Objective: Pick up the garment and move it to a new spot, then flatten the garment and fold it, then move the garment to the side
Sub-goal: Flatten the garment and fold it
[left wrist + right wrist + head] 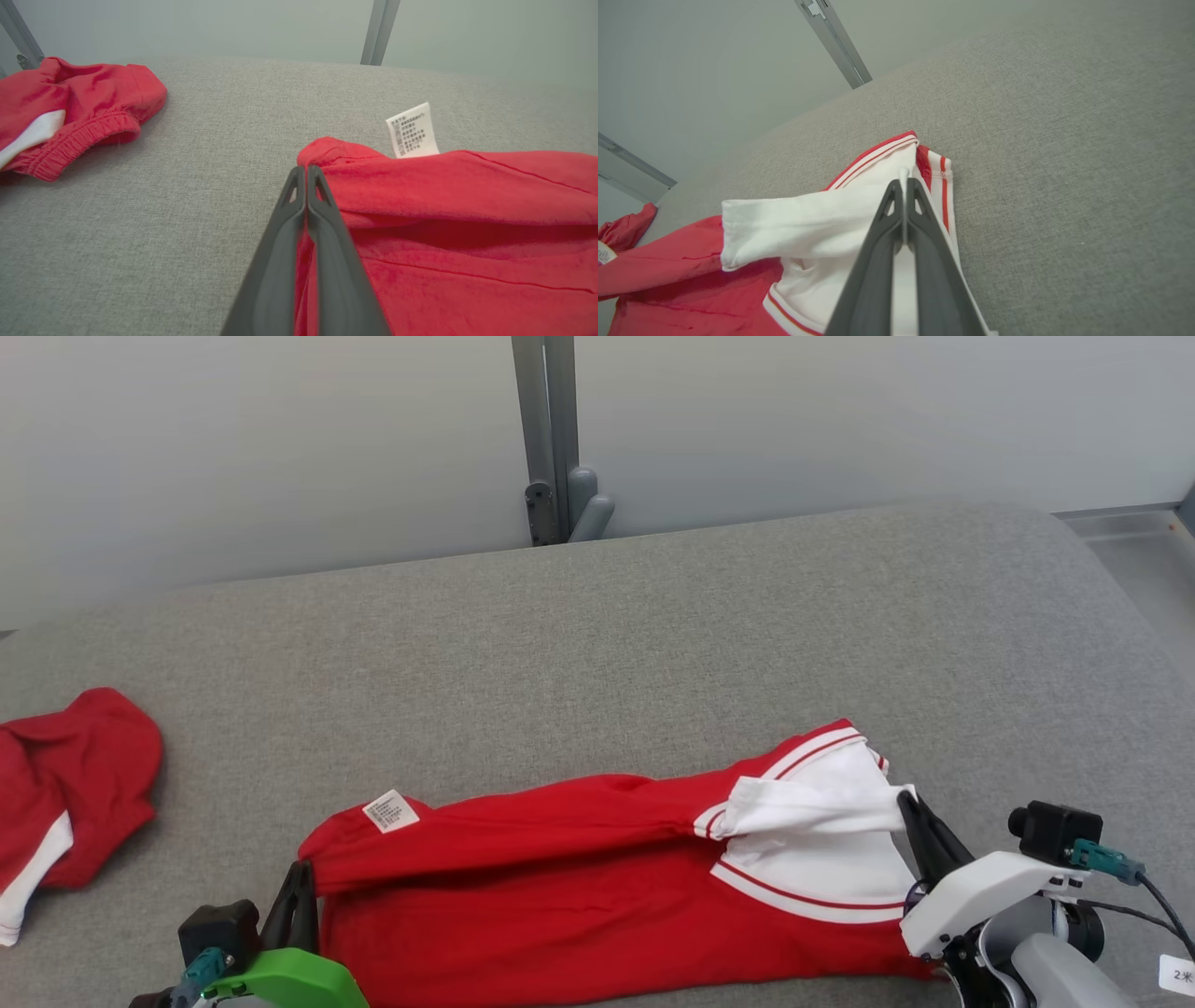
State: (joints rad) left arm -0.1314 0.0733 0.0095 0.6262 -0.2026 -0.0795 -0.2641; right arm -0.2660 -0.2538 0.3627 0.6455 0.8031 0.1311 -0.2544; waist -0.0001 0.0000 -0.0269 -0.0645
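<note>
Left hand (301, 887), lower left of the head view: fingers pressed together, pointing up, pinching the garment's (560, 887) red end; green wrist housing behind. Right hand (910, 812), lower right: fingers likewise clamped on its white end, leaning leftward; white wrist housing.

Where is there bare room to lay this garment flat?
Free: grey surface behind the garment to the wall, and the strip between it and the second red garment. Crowded: near edge, where left tool and right tool grip it.

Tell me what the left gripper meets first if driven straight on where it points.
The left gripper probably meets the bunched corner of the red-and-white fabric garment it grips, then grey woven surface; depth unclear.
</note>
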